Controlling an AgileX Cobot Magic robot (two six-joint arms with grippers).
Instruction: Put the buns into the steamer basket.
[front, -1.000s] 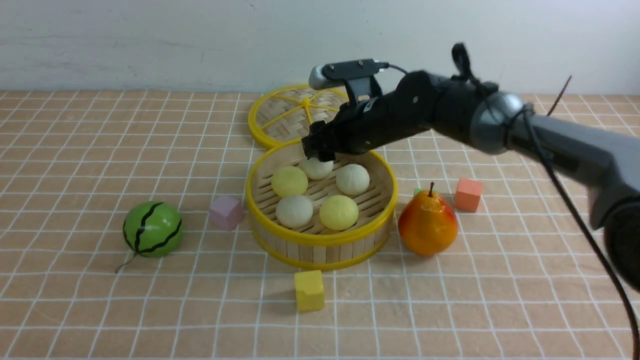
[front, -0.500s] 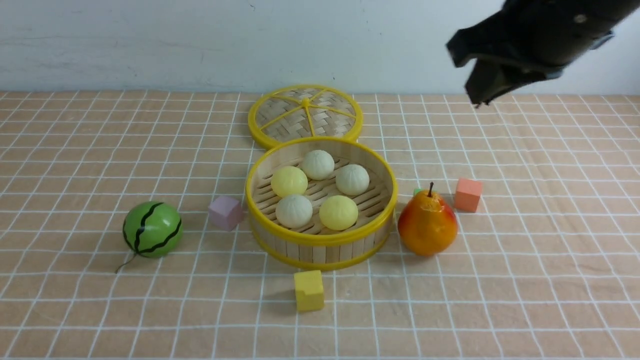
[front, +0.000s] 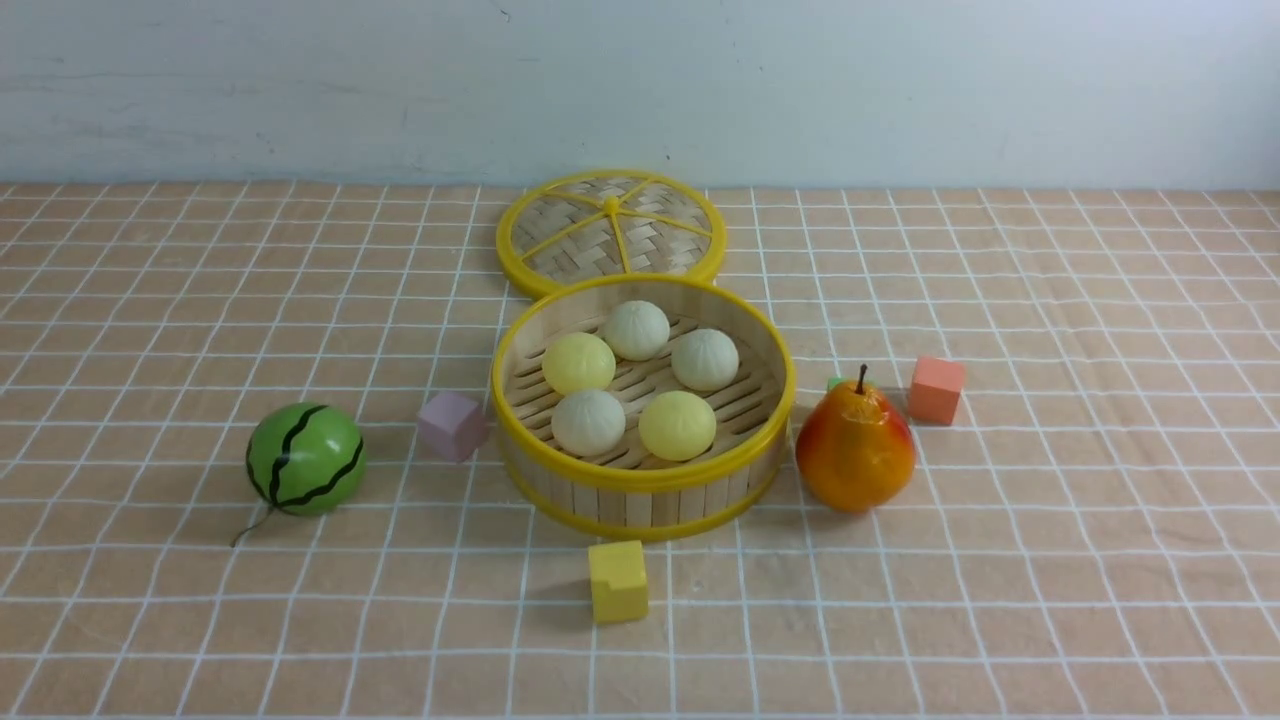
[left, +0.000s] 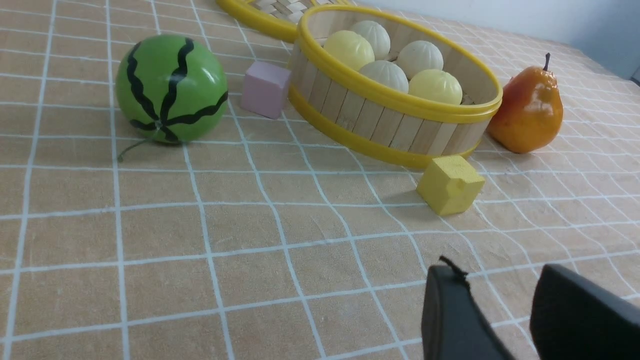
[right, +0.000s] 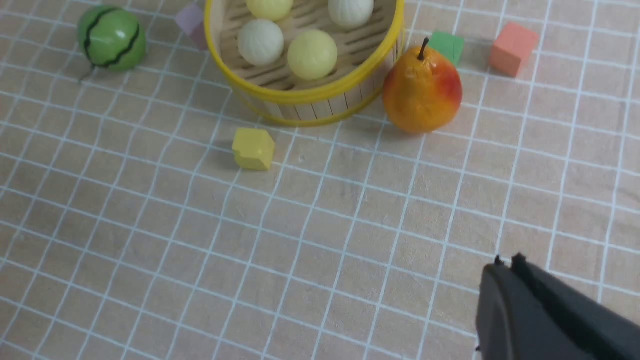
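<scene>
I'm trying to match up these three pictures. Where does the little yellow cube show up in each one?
Front view: yellow cube low in the middle, just in front of the steamer basket.
Left wrist view: right of centre, below the basket wall.
Right wrist view: upper left of centre, below the basket.
Shared landmark: the pear beside the basket.

Black wavy stripes are crossing the round green watermelon ball (front: 305, 458); faint pleats, seemingly, are marking three off-white dome-shaped buns (front: 634, 329).

Left pincer (left: 505, 295) parted, right pincer (right: 505, 262) closed.
</scene>
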